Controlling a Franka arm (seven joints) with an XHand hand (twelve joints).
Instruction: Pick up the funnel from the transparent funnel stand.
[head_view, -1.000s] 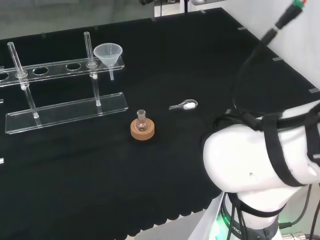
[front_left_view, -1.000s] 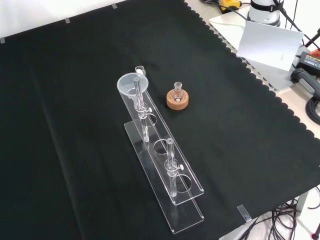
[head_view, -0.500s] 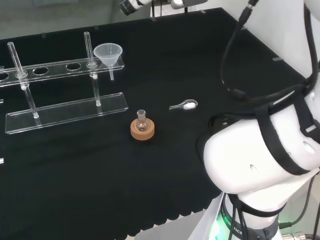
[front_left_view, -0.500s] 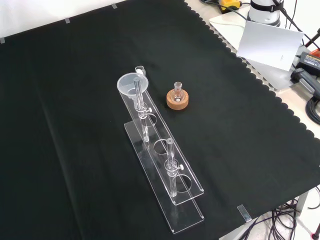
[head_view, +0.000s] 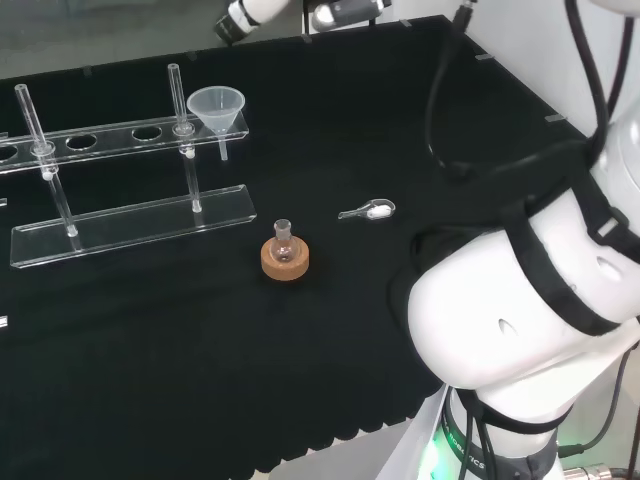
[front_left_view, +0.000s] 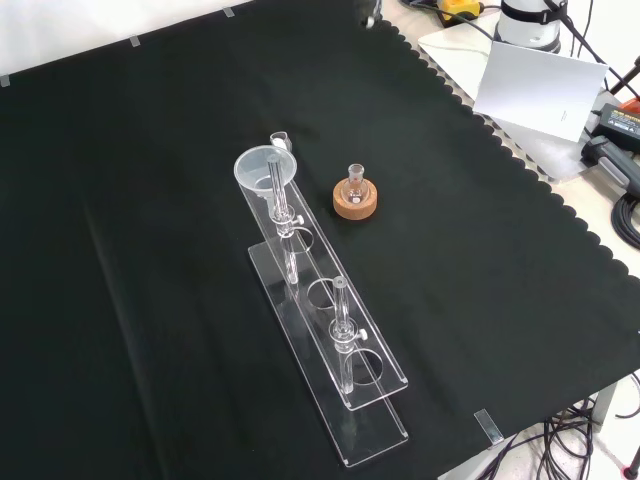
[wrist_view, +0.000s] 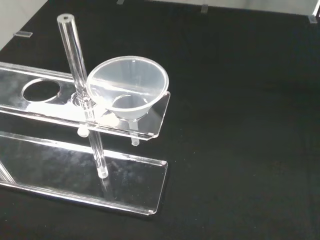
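The funnel (wrist_view: 128, 89) sits upright in the end hole of the transparent funnel stand (wrist_view: 150, 127) — untouched. The hand (head_view: 243, 14) hovers above the cloth's far edge in the head view; whether its fingers are apart or together, I cannot tell.

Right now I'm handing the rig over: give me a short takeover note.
Robot hand: its fingers can't be made out, so open or shut is unknown.
Funnel: seated in the end hole of the transparent funnel stand, untouched.
Nearby: small flask on a cork ring and a small spoon on the cloth.
Done: nothing yet.
Left: reach the funnel, grasp it, lift it clear of the stand.
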